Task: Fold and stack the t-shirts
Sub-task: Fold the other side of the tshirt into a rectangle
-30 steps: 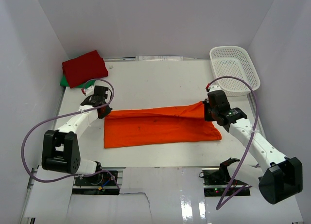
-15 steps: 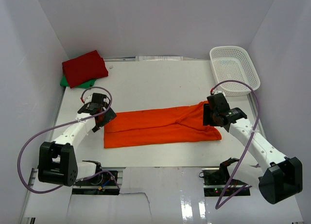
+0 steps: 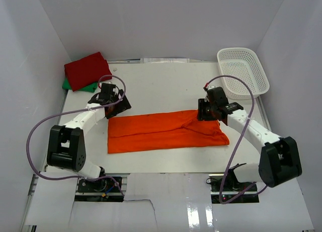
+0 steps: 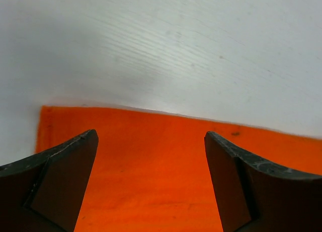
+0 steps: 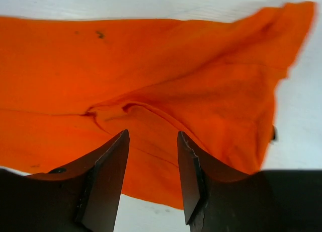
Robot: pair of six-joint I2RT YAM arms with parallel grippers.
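Three shirts in view. The orange t-shirt (image 3: pixel 161 132) lies flat on the white counter (image 3: pixel 166 83), mid-field between the two arms. It is folded into a long narrow band running left to right. The left end is square-cut and the right end is a bit wider, with a raised diagonal fold ridge near the right third. The cloth is matte and soft, with shallow creases and a couple of small dark specks in the wrist views.

The red t-shirt (image 3: pixel 87 70) is folded to a rough rectangle at the far-left corner of the counter. It sits on top of the green t-shirt (image 3: pixel 69 84), of which only a sliver shows at the near-left edge. Both are well apart from the orange one.

The left pincer (image 3: pixel 122 104) is at the far-left corner of the orange band, jaws spread wide with nothing between them. In the left wrist view its dark flat fingers (image 4: pixel 60 181) have chipped edges and frame the shirt's straight far hem. Beyond the hem is bare counter with a faint fine grain. Whether the pincer touches the cloth cannot be told.

The right pincer (image 3: pixel 202 112) is over the far-right end of the band. Its fingers (image 5: pixel 105 181) are parted by a narrow gap with no cloth clamped between them. The rumpled fold ridge lies just ahead of the tips, and the shirt's end tapers off to the right.

The white plastic mesh basket (image 3: pixel 243 71) sits at the far-right edge of the counter. It is a rounded rectangle with a flared rim and perforated walls, and it stands apart from the orange shirt.
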